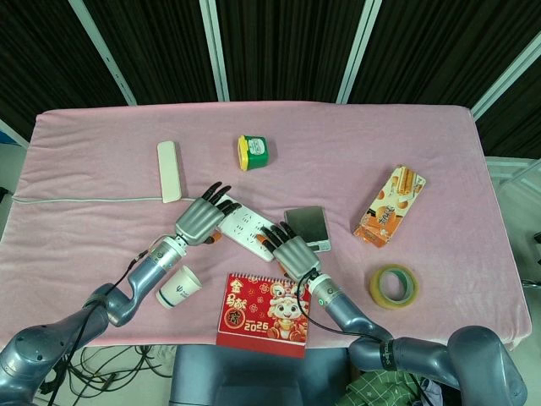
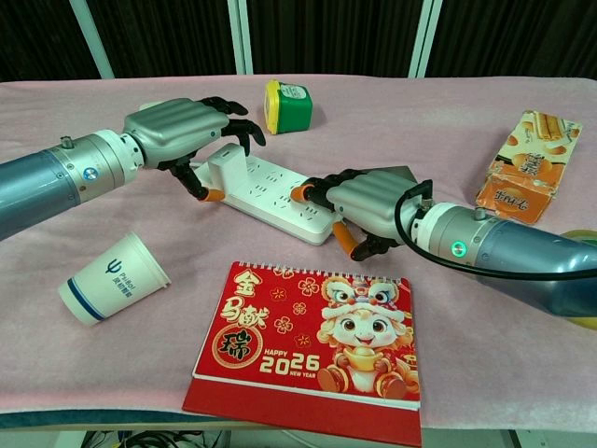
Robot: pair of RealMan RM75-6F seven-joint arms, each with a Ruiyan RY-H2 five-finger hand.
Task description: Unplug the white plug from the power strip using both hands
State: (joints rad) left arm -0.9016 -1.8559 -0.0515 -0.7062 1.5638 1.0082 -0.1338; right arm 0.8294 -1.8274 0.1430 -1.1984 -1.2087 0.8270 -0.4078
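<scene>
A white power strip [image 2: 280, 191] lies slantwise mid-table, also seen in the head view as the power strip [image 1: 245, 227]. The white plug [image 2: 224, 164] sits in its far left end. My left hand [image 2: 182, 129] arches over the plug, fingertips [image 2: 244, 131] just beyond it and the thumb at the strip's near side; a small gap shows around the plug. My right hand [image 2: 371, 207] grips the strip's right end, fingers on top and thumb on the near edge. In the head view, the left hand [image 1: 201, 218] hides the plug and the right hand [image 1: 289, 248] covers the strip's end.
A paper cup [image 2: 112, 278] lies on its side near my left forearm. A red calendar [image 2: 312, 336] lies at the front edge. A green-yellow tub [image 1: 253, 151], white bar [image 1: 169, 170], dark slab [image 1: 307, 227], snack box [image 1: 390, 205] and tape roll [image 1: 393, 286] lie around.
</scene>
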